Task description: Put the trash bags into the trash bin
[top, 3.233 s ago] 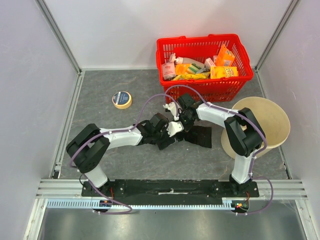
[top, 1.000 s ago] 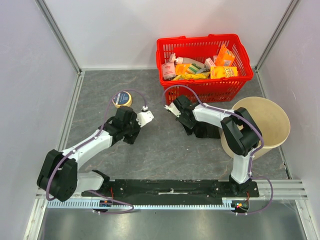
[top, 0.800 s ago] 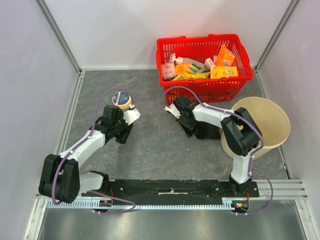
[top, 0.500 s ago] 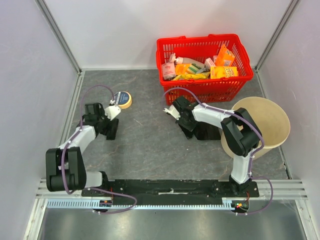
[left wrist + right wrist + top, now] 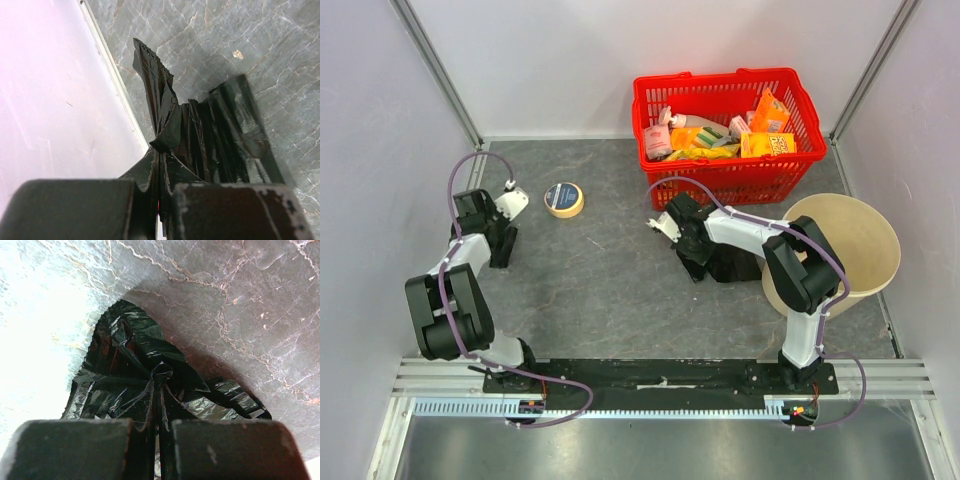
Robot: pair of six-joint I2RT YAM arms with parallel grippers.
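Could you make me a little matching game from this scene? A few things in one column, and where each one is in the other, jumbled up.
Things:
1. red basket
2. tape roll
3. trash bin
4. left arm's bag

Places:
A. far left, pinched in jaws
B. far side, full of packets
C. near right, round and beige
D. lying flat, left of the basket

Pairs: 1-B, 2-D, 3-C, 4-A

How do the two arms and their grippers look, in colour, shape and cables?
The left arm and right arm have white links with bulky black joints. A thin purple cable loops along each. The left gripper and right gripper have blocky black fingers with scuffed edges.
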